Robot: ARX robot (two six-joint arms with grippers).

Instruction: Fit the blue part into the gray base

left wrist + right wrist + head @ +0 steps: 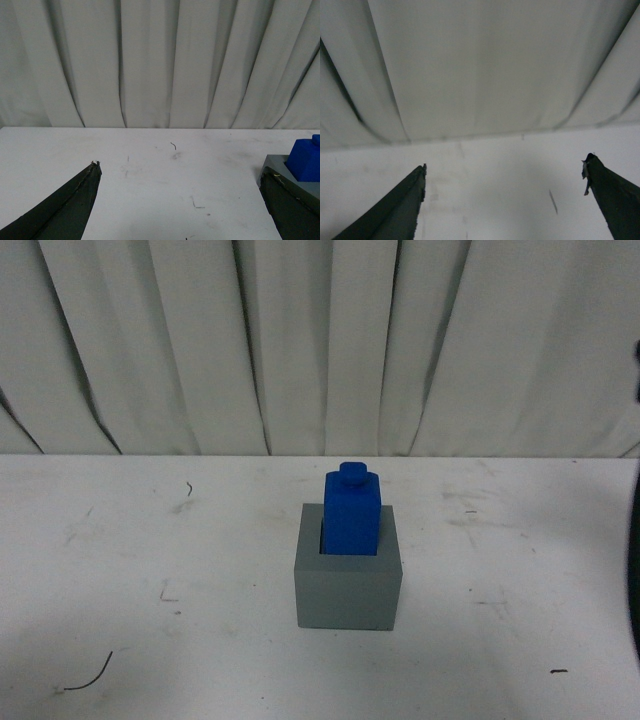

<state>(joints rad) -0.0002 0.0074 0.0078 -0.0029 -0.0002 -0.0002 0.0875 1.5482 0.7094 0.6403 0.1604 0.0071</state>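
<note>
Front view: gray base (348, 585) sits mid table (150, 570), a matte cube with a square recess on top. The blue part (352, 512) stands upright in that recess, knob up, with a thin dark gap on its 9 o'clock side. The left end effector (180, 168) is spread wide and holds nothing; base and blue part sit just behind one fingertip (272, 182), contact unclear. The right end effector (505, 162) is spread wide and empty, with only table and curtain (320, 340) at 12 o'clock.
</note>
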